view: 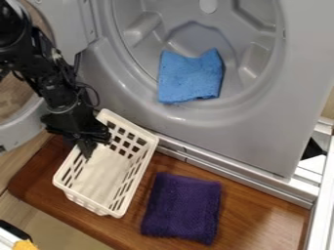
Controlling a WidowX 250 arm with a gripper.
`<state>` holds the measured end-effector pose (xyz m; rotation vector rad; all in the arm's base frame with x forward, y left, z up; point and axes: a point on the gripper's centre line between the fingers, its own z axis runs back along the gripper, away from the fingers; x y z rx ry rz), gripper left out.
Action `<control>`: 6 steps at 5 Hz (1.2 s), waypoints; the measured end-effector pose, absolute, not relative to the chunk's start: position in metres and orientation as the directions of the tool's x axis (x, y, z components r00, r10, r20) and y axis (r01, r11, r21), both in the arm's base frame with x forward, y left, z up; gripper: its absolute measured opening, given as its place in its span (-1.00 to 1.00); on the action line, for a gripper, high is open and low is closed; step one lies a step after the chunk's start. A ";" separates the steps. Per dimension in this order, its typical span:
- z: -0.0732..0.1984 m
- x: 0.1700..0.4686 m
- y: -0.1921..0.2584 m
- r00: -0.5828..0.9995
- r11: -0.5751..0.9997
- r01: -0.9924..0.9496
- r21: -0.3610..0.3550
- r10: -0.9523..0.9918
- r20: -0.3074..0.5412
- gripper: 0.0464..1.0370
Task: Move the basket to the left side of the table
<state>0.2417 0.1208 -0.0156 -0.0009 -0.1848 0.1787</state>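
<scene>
The black gripper (87, 145) hangs from the upper left at the upper part of the basket's left long side, overlapping the rim there. The white plastic basket (124, 203) stands upright on the left part of the brown wooden table (261, 215), its long sides slanting from upper right to lower left. It has slotted walls and looks empty. The gripper hides a piece of the rim, and whether it holds the rim cannot be made out.
A folded purple cloth (184, 207) lies on the table to the right of the basket. Behind stands a grey washer front (254, 132) with a blue cloth (190, 77) in its drum opening. The open door (25, 124) is at the left, and a white rail (320, 210) at the right.
</scene>
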 end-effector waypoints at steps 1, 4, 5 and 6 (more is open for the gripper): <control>-0.026 0.241 0.122 0.969 0.981 -0.188 -0.037 0.192 0.157 -0.81; -0.017 0.235 0.097 0.977 0.989 -0.147 -0.015 0.147 0.156 0.79; -0.008 0.232 0.097 0.976 0.990 -0.141 0.002 0.138 0.167 0.94; 0.018 0.231 0.089 0.981 0.994 -0.083 0.073 0.068 0.182 0.93</control>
